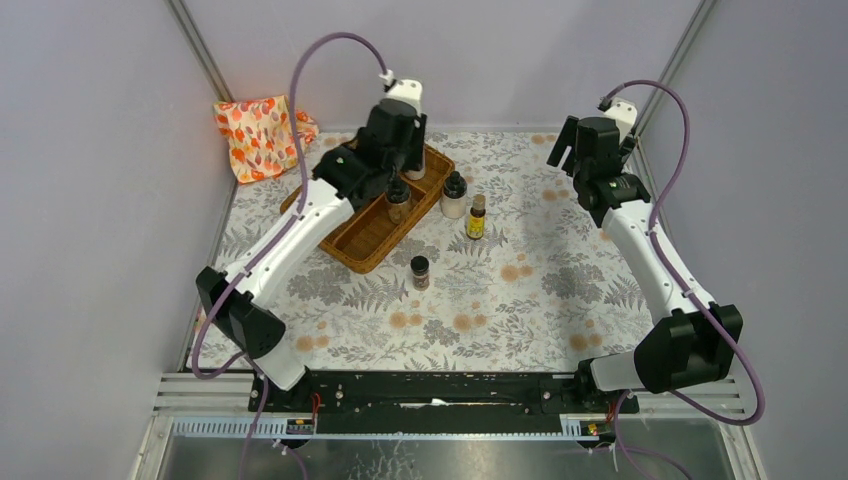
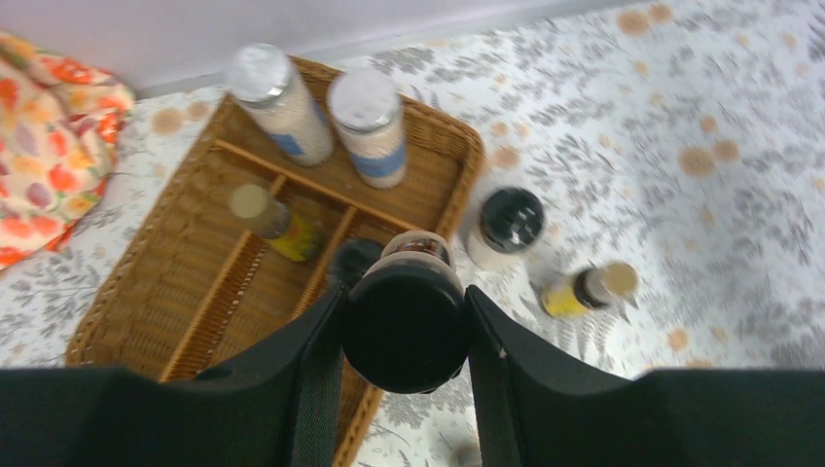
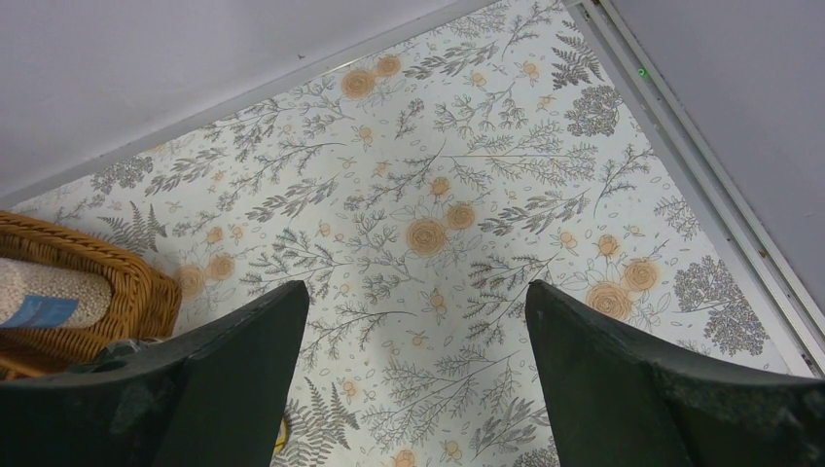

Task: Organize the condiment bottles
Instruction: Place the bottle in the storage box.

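1. Your left arm (image 1: 300,225) reaches diagonally from its base to the wicker tray (image 1: 360,245). The wrist is bent so the left gripper (image 2: 406,309) points mostly forward and a little down over the tray's right side.
2. That gripper is closed partway around a dark spice jar (image 2: 414,253), with one finger on each side of its black cap. The jar's base is well clear of the tray.
3. Your right arm (image 1: 640,245) stands raised near the table's far right corner. The right gripper (image 3: 413,292) is spread wide with nothing between its fingers, only the flowered table cover (image 3: 438,175) below.
4. The left wrist view shows what the arm hides from above: two silver-lidded jars (image 2: 282,107) upright side by side in the tray's far compartment, and a yellow bottle (image 2: 277,222) in a long compartment nearer the bases.
5. In that same view, a dark cap (image 2: 355,259) sits just beside the held jar, too blurred to name.
6. Both views show a white jar with a black cap (image 1: 454,195) and a second yellow bottle (image 1: 476,218) on the table, just right of the tray.
7. Only the top view shows a short dark jar (image 1: 420,272) standing alone nearer the bases.
8. The orange cloth (image 1: 260,135) lies in the far left corner.
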{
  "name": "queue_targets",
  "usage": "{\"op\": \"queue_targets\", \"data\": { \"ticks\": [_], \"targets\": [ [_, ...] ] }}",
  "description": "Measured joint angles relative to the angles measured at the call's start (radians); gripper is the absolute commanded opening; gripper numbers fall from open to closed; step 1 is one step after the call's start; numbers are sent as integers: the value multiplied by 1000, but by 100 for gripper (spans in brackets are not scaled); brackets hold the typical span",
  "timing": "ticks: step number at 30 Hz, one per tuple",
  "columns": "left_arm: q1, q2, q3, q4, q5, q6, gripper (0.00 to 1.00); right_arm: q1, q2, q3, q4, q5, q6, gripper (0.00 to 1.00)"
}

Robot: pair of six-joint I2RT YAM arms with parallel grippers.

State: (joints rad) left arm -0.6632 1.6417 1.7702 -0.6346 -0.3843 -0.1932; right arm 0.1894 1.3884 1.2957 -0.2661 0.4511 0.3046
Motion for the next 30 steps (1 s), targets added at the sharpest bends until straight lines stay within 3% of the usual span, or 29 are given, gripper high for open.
{"op": "queue_targets", "data": {
  "ticks": [5, 13, 30],
  "targets": [
    [137, 32, 92, -20, -1, -22, 0, 0, 0, 10, -7, 0, 0, 89],
    [307, 86, 107, -18, 3, -36, 0, 0, 0, 34, -14, 0, 0, 89],
    [416, 177, 95, 33, -16, -37, 0, -1, 67, 78, -8, -27, 32, 89]
  ]
}}
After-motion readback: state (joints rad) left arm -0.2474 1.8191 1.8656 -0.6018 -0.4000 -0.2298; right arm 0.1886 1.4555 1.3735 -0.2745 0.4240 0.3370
